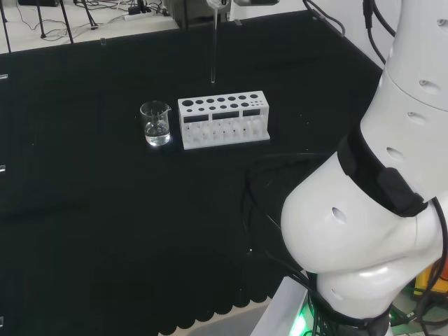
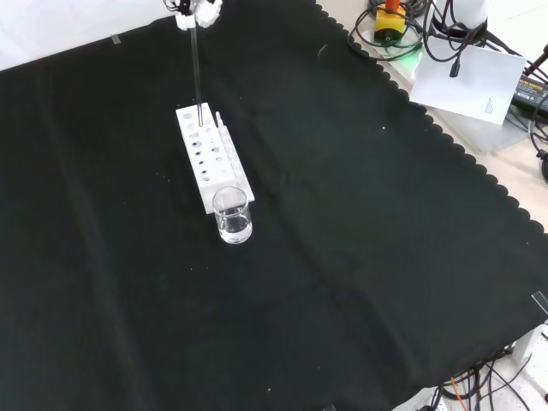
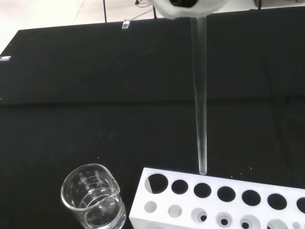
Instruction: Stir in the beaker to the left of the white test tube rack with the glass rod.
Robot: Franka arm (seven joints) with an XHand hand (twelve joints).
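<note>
A clear glass beaker (image 1: 155,124) with a little clear liquid stands on the black cloth, just left of the white test tube rack (image 1: 224,120) in the head view. In the front view the beaker (image 2: 233,216) sits at the near end of the rack (image 2: 224,181). The hand (image 2: 195,10) is high up at the view's top edge, shut on the top of a long glass rod (image 2: 196,73). The rod (image 1: 213,49) hangs straight down, its tip in the air above the rack and clear of the beaker. From the wrist, the rod (image 3: 199,95) ends over the rack's (image 3: 219,200) edge, with the beaker (image 3: 93,200) to one side.
The arm's big white links (image 1: 378,196) stand at the right of the head view. Black cloth (image 2: 342,257) spreads wide around the rack. Cables and a sheet of paper (image 2: 467,81) lie beyond the cloth's scalloped edge.
</note>
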